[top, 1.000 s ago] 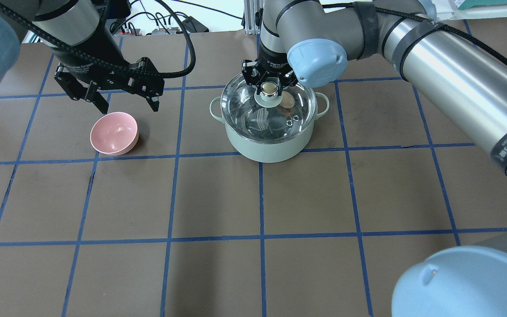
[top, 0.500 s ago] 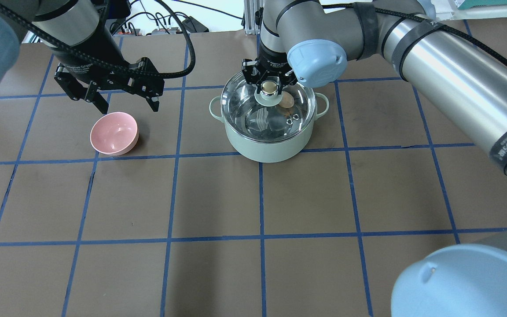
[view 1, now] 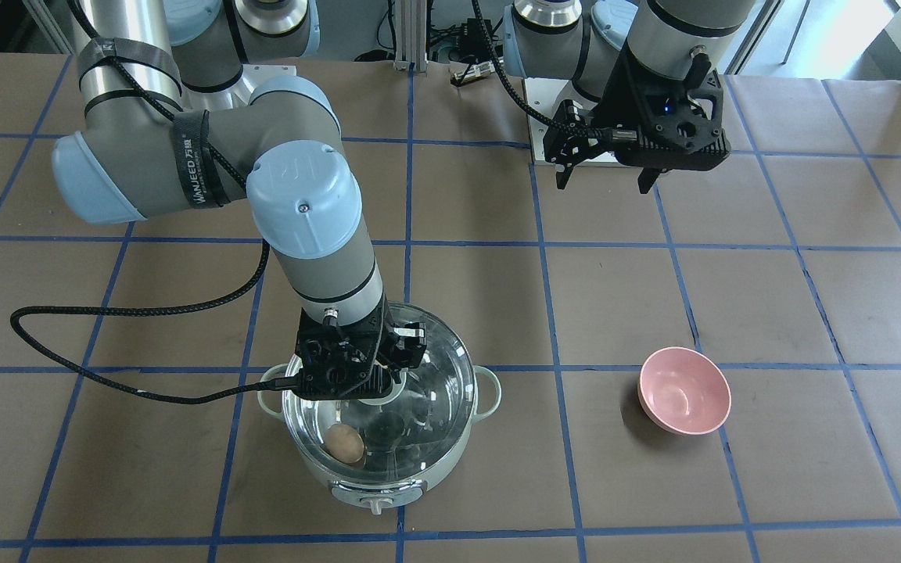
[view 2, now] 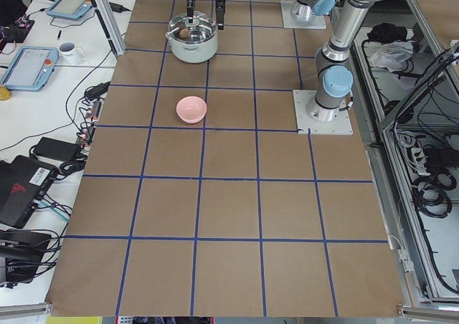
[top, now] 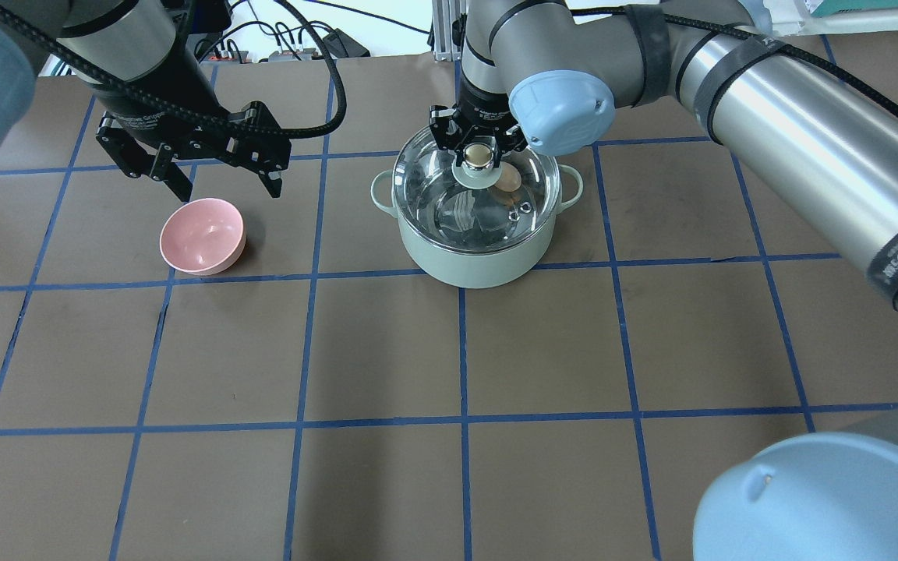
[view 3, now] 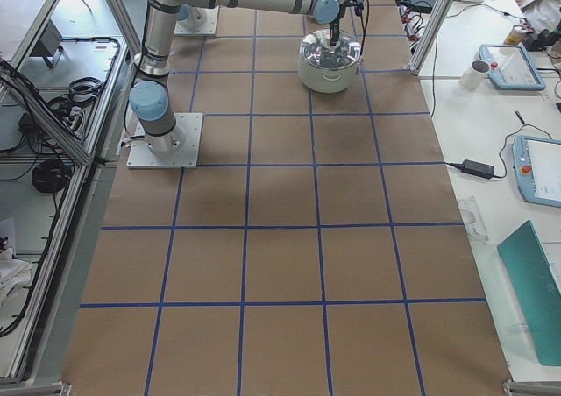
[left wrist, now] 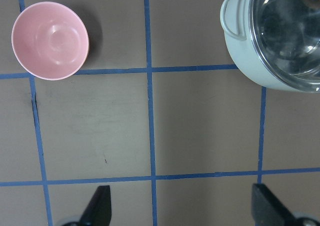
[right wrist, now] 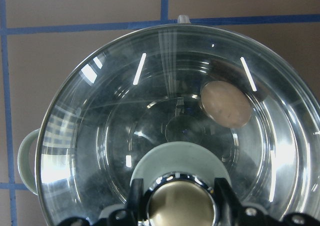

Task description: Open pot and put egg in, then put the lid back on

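The mint-green pot (top: 472, 261) stands at the table's far middle. The clear glass lid (top: 449, 210) sits on it. The tan egg (top: 508, 179) lies inside, seen through the glass in the front view (view 1: 345, 444) and the right wrist view (right wrist: 226, 103). My right gripper (top: 479, 149) is straight above the pot, its fingers (right wrist: 136, 198) pressed to both sides of the lid's gold-capped knob (right wrist: 180, 203). My left gripper (top: 228, 187) is open and empty, held above the table just behind the pink bowl.
A pink bowl (top: 203, 235) stands empty to the left of the pot; it also shows in the left wrist view (left wrist: 50, 40). Blue tape lines grid the brown table. The right arm's black cable (view 1: 106, 313) loops over the table beside the pot.
The right gripper and the lid's knob have shifted only very slightly. The left arm, the bowl and the pot have not moved.
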`<state>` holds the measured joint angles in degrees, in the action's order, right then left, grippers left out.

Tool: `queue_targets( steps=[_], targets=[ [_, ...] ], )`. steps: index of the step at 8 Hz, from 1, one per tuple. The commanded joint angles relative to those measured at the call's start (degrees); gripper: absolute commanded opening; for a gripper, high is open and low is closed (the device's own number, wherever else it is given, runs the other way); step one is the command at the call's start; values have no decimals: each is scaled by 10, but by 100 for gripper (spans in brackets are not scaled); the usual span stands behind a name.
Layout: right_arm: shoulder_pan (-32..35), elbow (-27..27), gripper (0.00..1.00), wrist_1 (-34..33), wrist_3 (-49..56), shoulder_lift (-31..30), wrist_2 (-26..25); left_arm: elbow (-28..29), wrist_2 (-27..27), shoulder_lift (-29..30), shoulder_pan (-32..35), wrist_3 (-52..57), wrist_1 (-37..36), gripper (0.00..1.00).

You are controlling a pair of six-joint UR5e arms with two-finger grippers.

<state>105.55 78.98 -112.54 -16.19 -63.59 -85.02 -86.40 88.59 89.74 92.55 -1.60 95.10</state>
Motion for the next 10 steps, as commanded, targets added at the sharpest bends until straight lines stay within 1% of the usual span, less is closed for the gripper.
queue_targets(
  steps=[1, 3, 4, 6, 7, 8, 9, 10],
  targets=[
    [0, 0, 100, -1, -5, 0, 3, 0, 0, 0, 0, 0, 0, 100],
    [0, 0, 100, 0, -3, -2, 4, 0, 0, 0, 0, 0, 0, 100],
    [0, -1, 100, 11, -3, -12, -1, 0, 0, 0, 0, 0, 0, 100],
    [-11, -1, 100, 75, 1, -59, -4, 0, 0, 0, 0, 0, 0, 100],
    [-24, 3, 100, 108, 18, -78, -33, 0, 0, 0, 0, 0, 0, 100],
    [-41, 3, 100, 147, 62, -100, -46, 0, 0, 0, 0, 0, 0, 100],
    [-63, 3, 100, 187, 71, -116, -42, 0, 0, 0, 0, 0, 0, 100],
    [-91, 4, 100, 208, 70, -127, -46, 0, 0, 0, 0, 0, 0, 100]
  ],
)
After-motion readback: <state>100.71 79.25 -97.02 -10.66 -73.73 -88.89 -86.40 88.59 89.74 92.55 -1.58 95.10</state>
